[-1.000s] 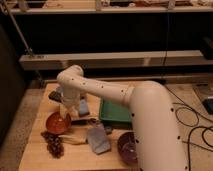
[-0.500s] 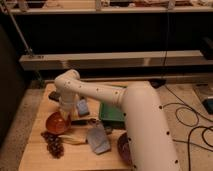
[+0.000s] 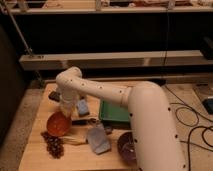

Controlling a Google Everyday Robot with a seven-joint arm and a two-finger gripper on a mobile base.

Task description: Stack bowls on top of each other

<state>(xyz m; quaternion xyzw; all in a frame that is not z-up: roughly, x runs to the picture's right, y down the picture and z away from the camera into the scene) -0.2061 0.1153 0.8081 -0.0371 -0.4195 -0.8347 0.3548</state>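
Pale cream casing wraps the arm, and at its lower end the gripper [image 3: 64, 110] points straight down over the left part of a wooden table [image 3: 33, 156]. It sits at the upper rim of the glossy orange-red bowl [image 3: 57, 125]; it has just closed on that rim and grips it. The orange-red bowl rests near the table's left edge, tipped a little toward the camera. Just right of the gripper lies a small light-blue block [image 3: 82, 107], and behind it, near the table's back left corner, a dark object [image 3: 54, 96] too dim to name. Below the bowl lies a dark cluster that looks like grapes [image 3: 53, 146]. A grey-blue pouch or cloth [image 3: 98, 140] lies toward the middle front of the table, with a green rectangular tray [image 3: 113, 112] behind it. The dark maroon bowl [image 3: 126, 148] stands at the front right, well apart from the orange-red one, its right side hidden by the thick upper arm. Black cables [image 3: 194, 126] loop on the floor to the right.
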